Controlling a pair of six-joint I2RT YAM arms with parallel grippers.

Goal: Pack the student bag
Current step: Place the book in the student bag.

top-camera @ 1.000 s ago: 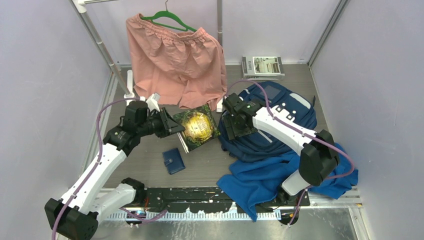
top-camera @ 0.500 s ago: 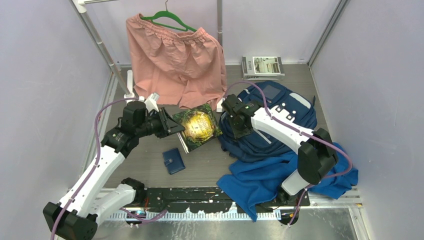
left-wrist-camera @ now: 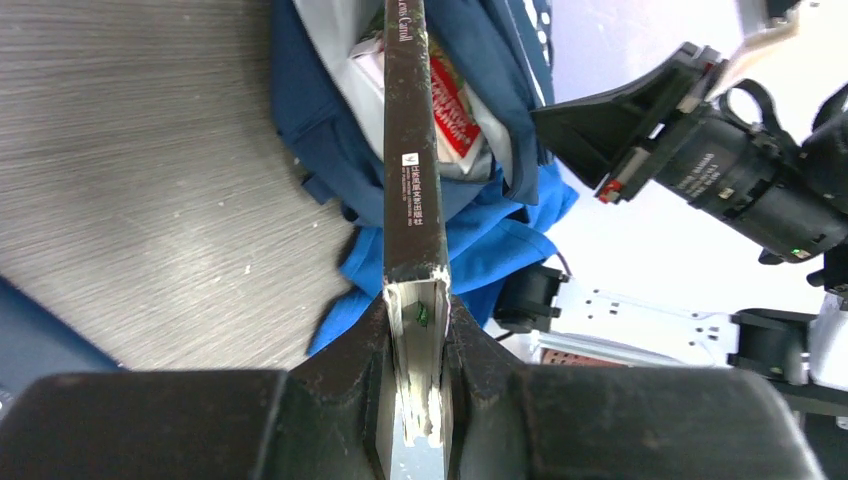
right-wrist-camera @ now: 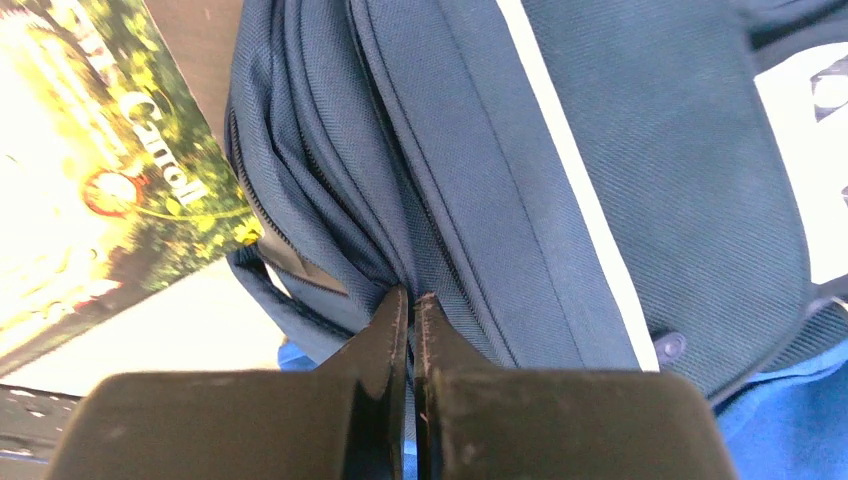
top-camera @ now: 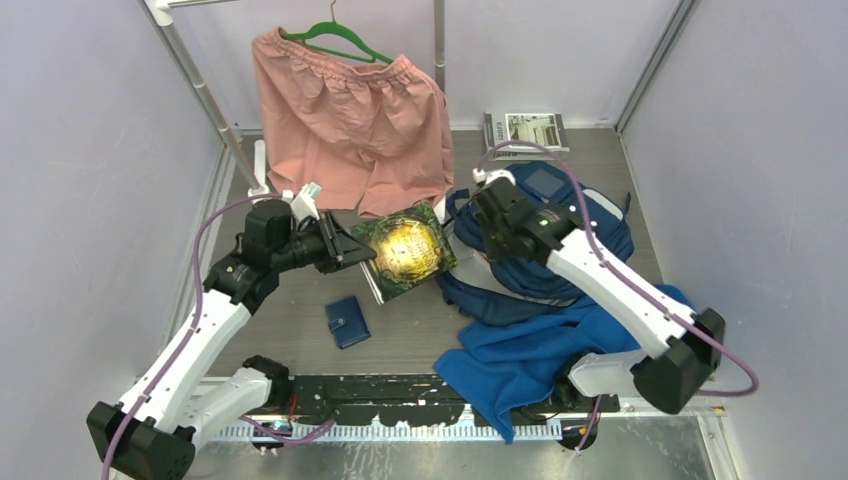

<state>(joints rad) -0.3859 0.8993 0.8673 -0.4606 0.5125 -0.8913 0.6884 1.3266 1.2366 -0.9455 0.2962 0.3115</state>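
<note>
The student bag [top-camera: 575,235] lies right of centre, navy with white stripes. My right gripper [top-camera: 466,212] is shut on a fold of fabric at the bag's opening edge [right-wrist-camera: 411,300] and holds it up. A white lining shows in the opening [top-camera: 470,268]. My left gripper [top-camera: 347,250] is shut on the near end of a green and gold book [top-camera: 405,250]. In the left wrist view the book's spine [left-wrist-camera: 405,150] points edge-on from my left gripper [left-wrist-camera: 415,325] toward the bag's mouth [left-wrist-camera: 320,150], where a red and white item [left-wrist-camera: 455,100] sits.
Pink shorts [top-camera: 350,120] hang on a green hanger at the back. A stack of booklets [top-camera: 525,132] lies at the back right. A small navy wallet [top-camera: 347,322] sits near the front. A royal-blue cloth [top-camera: 530,355] spreads under the bag's near side.
My right gripper has closed on the bag's edge and pulled it up and back, its elbow swinging right. The left gripper has carried the book slightly toward the bag.
</note>
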